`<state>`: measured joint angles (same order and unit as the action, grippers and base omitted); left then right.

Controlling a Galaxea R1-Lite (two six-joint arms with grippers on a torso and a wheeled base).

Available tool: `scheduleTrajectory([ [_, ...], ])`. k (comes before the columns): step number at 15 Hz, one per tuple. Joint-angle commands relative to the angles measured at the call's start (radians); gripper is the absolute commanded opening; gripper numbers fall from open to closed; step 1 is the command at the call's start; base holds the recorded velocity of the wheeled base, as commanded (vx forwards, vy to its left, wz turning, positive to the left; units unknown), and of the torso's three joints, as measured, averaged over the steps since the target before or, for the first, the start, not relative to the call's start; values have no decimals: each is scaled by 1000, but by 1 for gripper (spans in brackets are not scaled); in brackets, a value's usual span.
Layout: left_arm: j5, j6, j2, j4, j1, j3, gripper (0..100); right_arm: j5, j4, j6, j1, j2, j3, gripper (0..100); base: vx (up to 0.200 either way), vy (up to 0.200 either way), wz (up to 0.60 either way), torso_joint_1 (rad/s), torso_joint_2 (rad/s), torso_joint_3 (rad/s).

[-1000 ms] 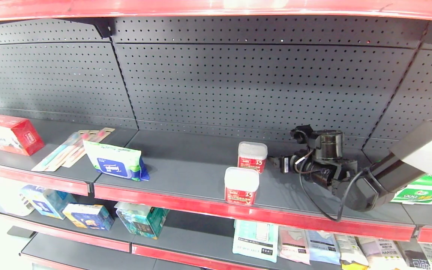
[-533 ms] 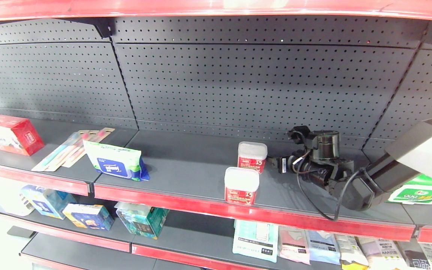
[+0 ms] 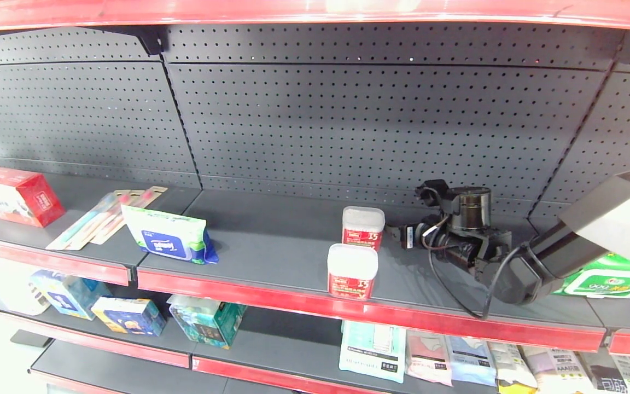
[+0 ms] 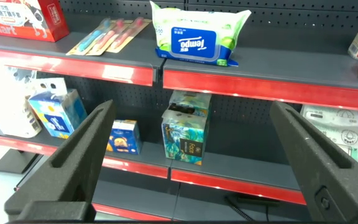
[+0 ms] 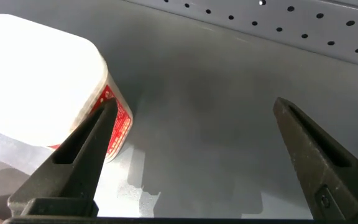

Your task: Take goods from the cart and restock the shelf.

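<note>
Two white-lidded jars with red labels stand on the grey middle shelf (image 3: 271, 246): one near the front edge (image 3: 352, 271), one behind it (image 3: 363, 227). My right gripper (image 3: 405, 236) lies low over the shelf just right of the back jar. In the right wrist view this gripper (image 5: 192, 102) is open, one finger (image 5: 82, 155) against the side of the jar (image 5: 36, 81), with bare shelf between the fingers. My left gripper (image 4: 191, 106) hangs open in front of the shelving, holding nothing, below the wet wipes pack (image 4: 199, 34).
On the same shelf to the left lie a wet wipes pack (image 3: 170, 234), toothbrush packs (image 3: 104, 216) and a red box (image 3: 13, 196). A green pack (image 3: 605, 276) lies at the right. The perforated back panel stands close behind. Lower shelves hold boxes and packets.
My right gripper has slid left along the shelf, and the back jar has shifted a little to the left with it. The front jar has stayed put.
</note>
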<state>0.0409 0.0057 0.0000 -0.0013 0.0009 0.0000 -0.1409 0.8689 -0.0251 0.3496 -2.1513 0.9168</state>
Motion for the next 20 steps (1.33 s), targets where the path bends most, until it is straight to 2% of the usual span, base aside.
scheduleTrajectory([
  [1,1,0,0,0,1,0,100,-2,1,-1,-3,4,-3,100,0,0,0,0,0,0],
  [9,1,0,2,0,1,0,100,-28,-1,-1,-32,128,-19,100,0,0,0,0,0,0],
  [14,1,0,0,0,1,0,100,-13,1,-9,-32,203,-81,100,0,0,0,0,0,0],
  [20,1,0,0,0,1,0,100,-13,1,-64,-38,396,-185,100,0,0,0,0,0,0],
])
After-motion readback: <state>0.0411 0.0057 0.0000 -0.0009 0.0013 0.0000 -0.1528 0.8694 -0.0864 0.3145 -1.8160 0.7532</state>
